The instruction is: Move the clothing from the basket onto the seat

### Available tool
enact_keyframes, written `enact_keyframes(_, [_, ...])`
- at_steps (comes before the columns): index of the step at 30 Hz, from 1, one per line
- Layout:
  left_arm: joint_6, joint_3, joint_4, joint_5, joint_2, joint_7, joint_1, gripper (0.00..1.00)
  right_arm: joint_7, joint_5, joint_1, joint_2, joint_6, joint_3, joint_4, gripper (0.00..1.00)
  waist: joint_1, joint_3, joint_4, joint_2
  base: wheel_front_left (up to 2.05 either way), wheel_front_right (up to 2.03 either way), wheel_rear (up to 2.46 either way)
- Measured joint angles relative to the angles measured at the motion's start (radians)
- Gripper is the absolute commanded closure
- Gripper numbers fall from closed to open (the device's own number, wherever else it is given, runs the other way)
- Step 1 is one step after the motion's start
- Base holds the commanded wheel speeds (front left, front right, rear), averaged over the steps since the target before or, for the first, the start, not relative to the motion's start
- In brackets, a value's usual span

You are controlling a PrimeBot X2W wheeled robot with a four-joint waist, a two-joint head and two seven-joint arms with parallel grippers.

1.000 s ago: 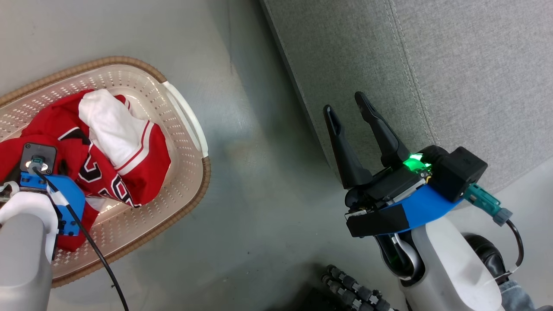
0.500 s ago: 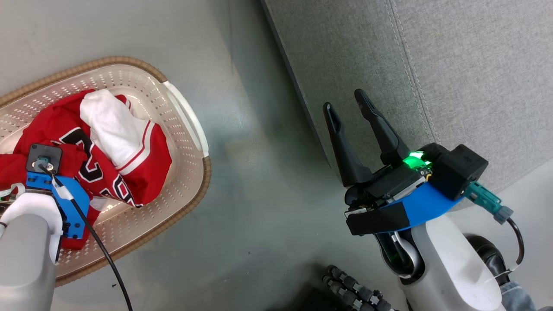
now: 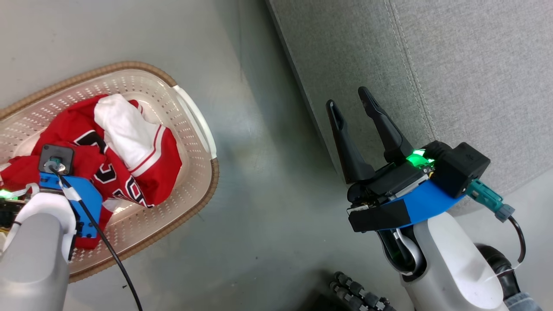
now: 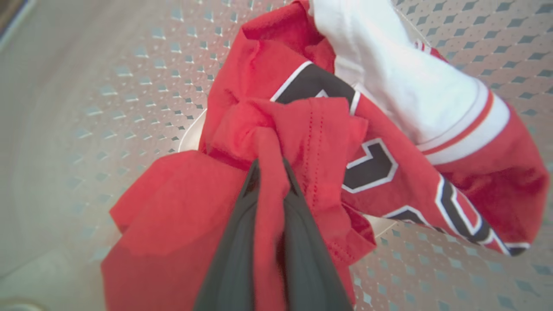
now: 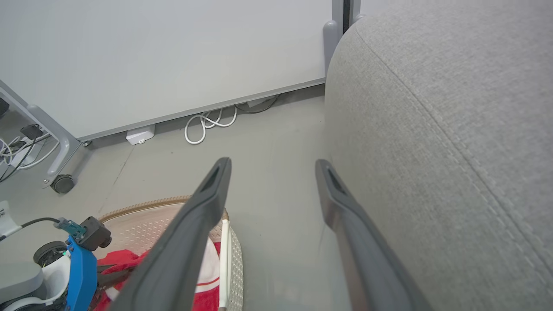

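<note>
Shut the left gripper [image 4: 271, 169] within the last second, from fully spread to clamped on a fold of red cloth. Pinched that fold between both dark fingers [image 4: 233, 250], as seen along the left wrist view; could not tell which of the two garments it belonged to. Began gathering the clothing [image 3: 142, 172] up and together: bunched the red cloth round the wrist and left bare about as much of the black number on the jersey [image 4: 376, 166] as a second earlier. Shifted the head camera a little too, so put no weight on the apparent slide of the basket [image 3: 192, 172] across the grey floor [image 3: 268, 181]. Left both garments inside the basket all the same, with the white panel uppermost and nothing yet clear of the brown rim. Kept the right gripper [image 3: 347, 97] released, fingers wide apart and empty, hovering just beside the front of the seat [image 3: 466, 65] and touching nothing. Judged the grasp as made and the lift as the step in hand — the carry to the seat not yet begun. Judged also that the second garment might ride along tangled with the first, or slip back into the basket.
</note>
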Motion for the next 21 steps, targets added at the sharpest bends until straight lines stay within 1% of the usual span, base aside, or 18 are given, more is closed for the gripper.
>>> enact_keyframes(5, [-0.017, -0.014, 0.028, -0.01, -0.031, -0.036, -0.013, 1.0, 0.0, -0.018, -0.006, 0.0, 0.0, -0.009, 0.008, 0.0, 0.0, -0.037, 0.018, 0.0, 0.0, 0.0, 0.0])
enact_keyframes(13, [-0.035, -0.032, 0.101, -0.036, -0.098, -0.1, -0.025, 1.0, 0.0, -0.06, -0.003, 0.0, 0.0, -0.022, 0.034, 0.0, 0.0, -0.126, 0.057, 0.0, 0.0, 0.0, 0.0])
enact_keyframes(16, [-0.035, -0.04, 0.137, -0.045, -0.133, -0.136, -0.025, 1.0, 0.0, -0.075, 0.007, 0.0, 0.0, -0.028, 0.05, 0.0, 0.0, -0.168, 0.074, 0.0, 0.0, 0.0, 0.0])
enact_keyframes(21, [-0.053, -0.049, 0.193, -0.07, -0.196, -0.2, -0.016, 1.0, 0.0, -0.111, 0.032, 0.001, 0.0, -0.046, 0.08, 0.0, -0.0001, -0.246, 0.106, 0.0, 0.0, 0.0, 0.0])
